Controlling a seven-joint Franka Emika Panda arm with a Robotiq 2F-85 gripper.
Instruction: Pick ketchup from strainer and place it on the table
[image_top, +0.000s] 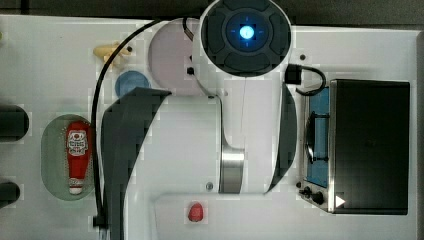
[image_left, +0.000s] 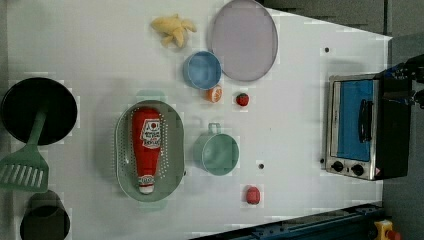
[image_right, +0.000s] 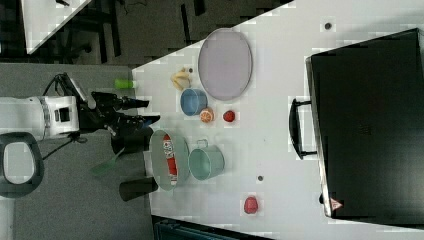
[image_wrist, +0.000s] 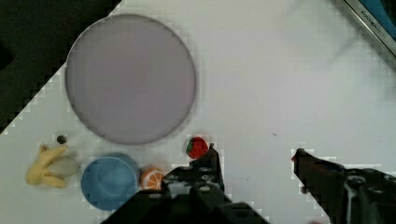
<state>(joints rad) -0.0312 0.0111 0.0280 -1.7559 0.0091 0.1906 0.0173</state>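
Fingers (image_wrist: 212, 163) of your black gripper (image_wrist: 254, 156) stand apart and hold nothing. The red plastic ketchup bottle (image_left: 146, 147) lies in the pale green oval strainer (image_left: 172, 155), well apart from your gripper, on the white table (image_left: 290, 125).

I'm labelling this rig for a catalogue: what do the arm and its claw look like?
The arm is glossy white with dark grey joint covers and a silver metal band. Its round end cap is dark grey with a glowing blue light. A black cable loops alongside. The claw is black, with two blocky fingers.
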